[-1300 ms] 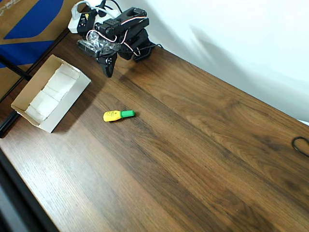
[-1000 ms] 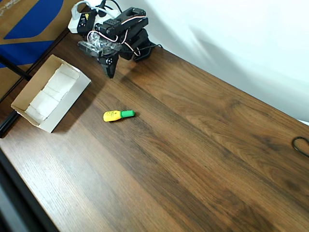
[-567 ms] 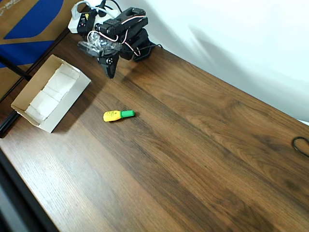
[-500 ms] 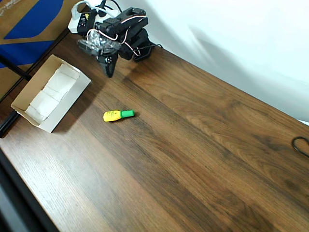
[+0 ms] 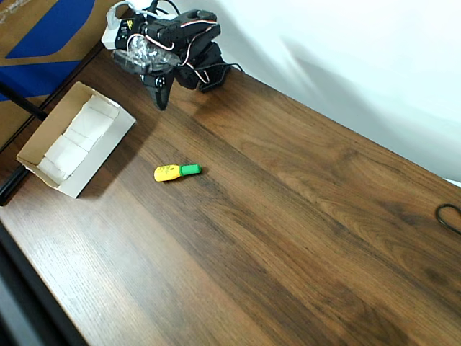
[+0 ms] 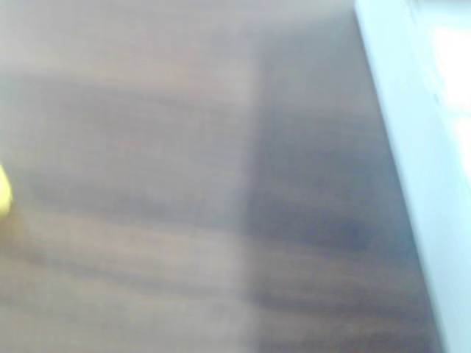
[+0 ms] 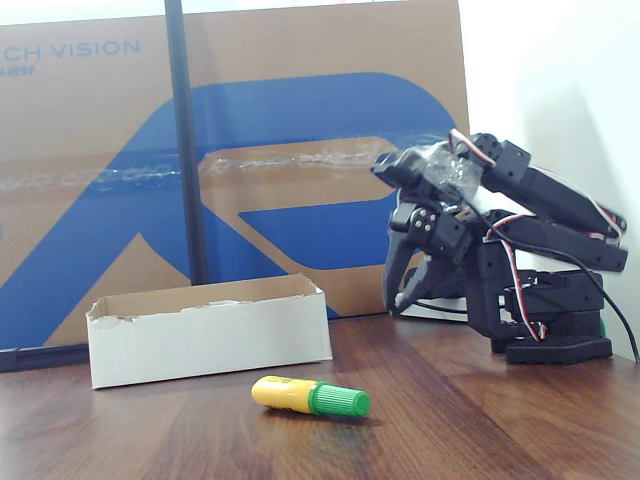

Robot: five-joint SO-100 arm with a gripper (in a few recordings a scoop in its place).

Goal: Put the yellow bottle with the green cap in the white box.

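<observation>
Brown cardboard panel (image 7: 300, 150) behind reads "CH VISION".

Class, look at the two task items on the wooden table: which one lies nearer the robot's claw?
The shallow white-lined cardboard box, at the table's edge. The small yellow plastic bottle with the green cap sits farther from the claw, lying on its side mid-table.

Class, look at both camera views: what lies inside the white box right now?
In the overhead view the white box holds only white paper pieces lining its floor. The yellow bottle lies outside on the table. In the fixed view the box's wall hides the inside.
</observation>
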